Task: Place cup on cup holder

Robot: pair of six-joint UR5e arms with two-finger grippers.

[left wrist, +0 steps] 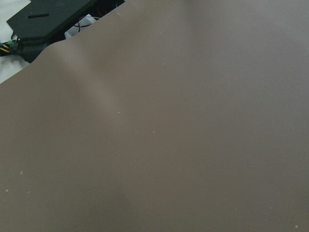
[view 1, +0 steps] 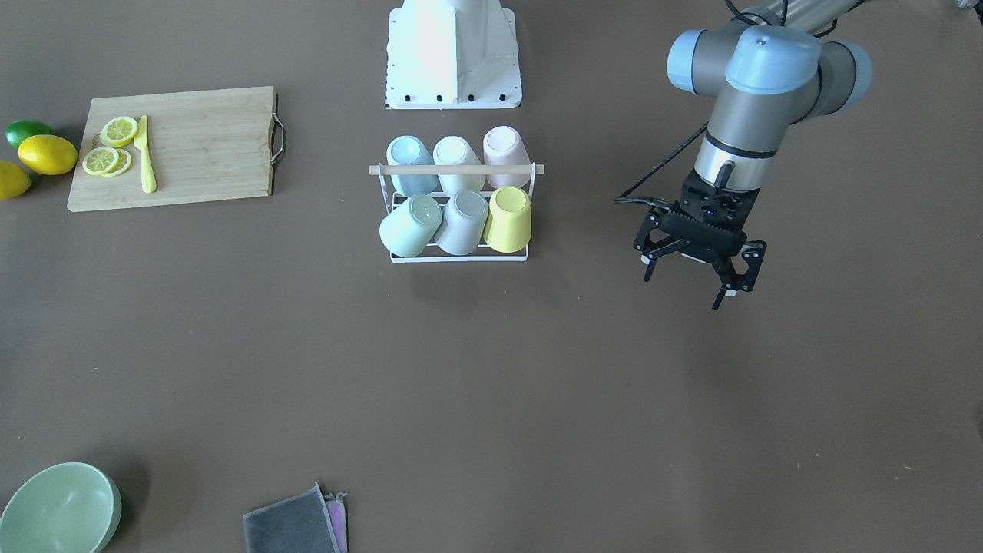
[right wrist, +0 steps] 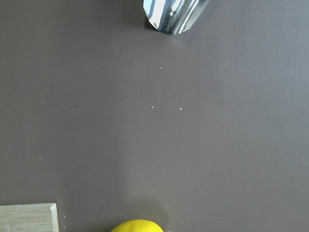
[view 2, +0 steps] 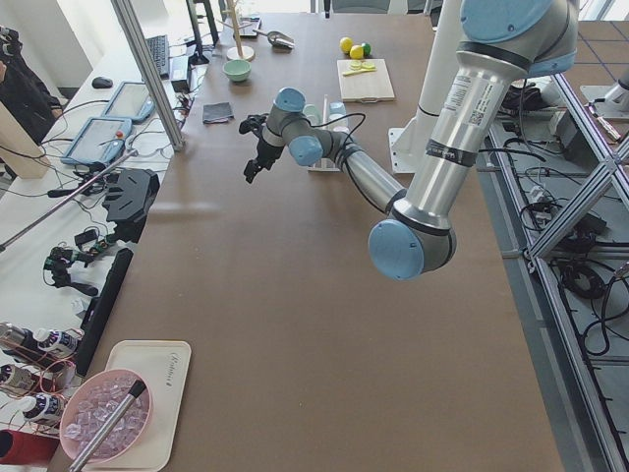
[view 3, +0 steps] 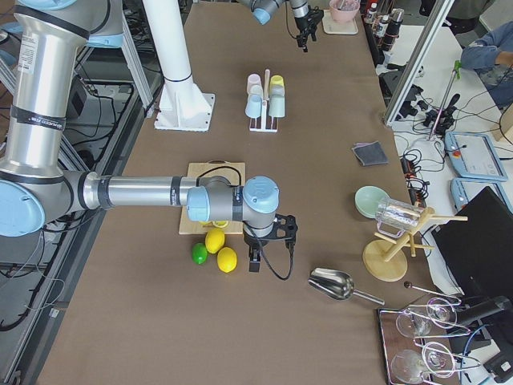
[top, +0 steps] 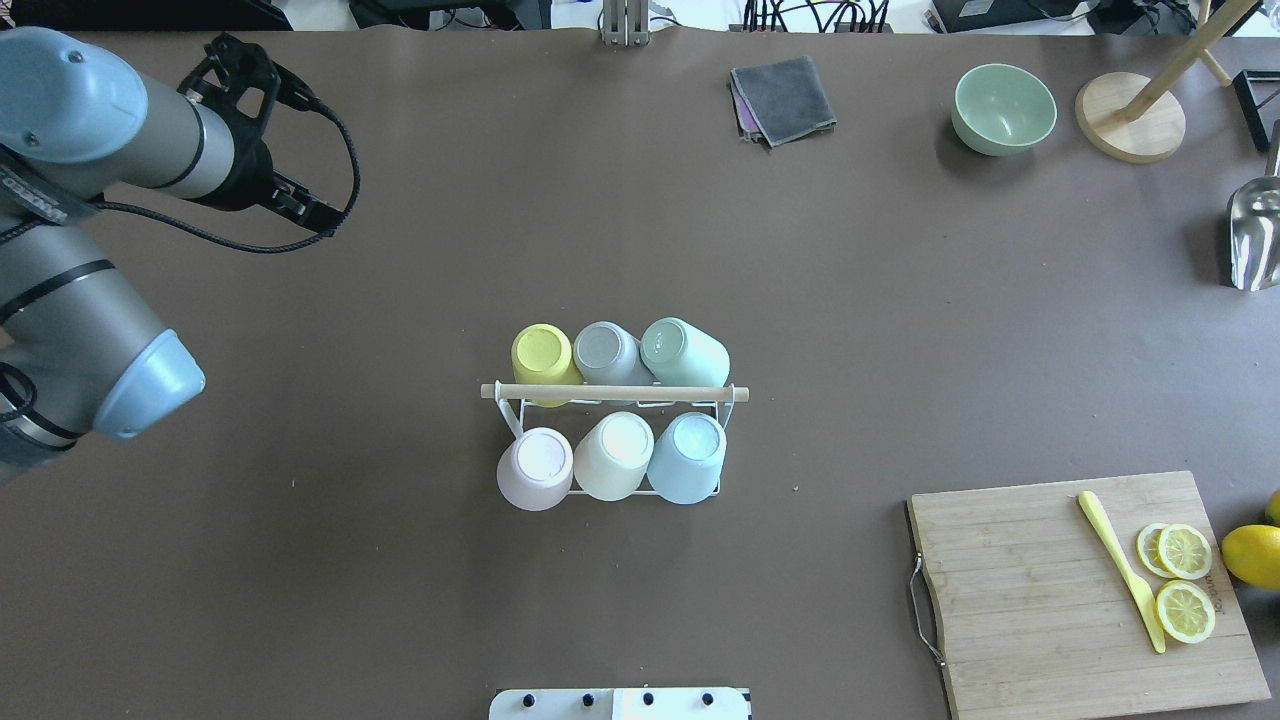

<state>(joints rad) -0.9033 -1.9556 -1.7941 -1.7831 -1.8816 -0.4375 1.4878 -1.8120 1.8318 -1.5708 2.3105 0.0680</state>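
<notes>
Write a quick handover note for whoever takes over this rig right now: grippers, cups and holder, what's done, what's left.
Left gripper: open, empty, hovering over bare table beside the cup holder.
Right gripper: near the lemons, far from the holder; open.
Cup holder: mid-table, six cups upside down on it, three per row.
Done: placing looks complete.
Left: probably only parking the arms.
</notes>
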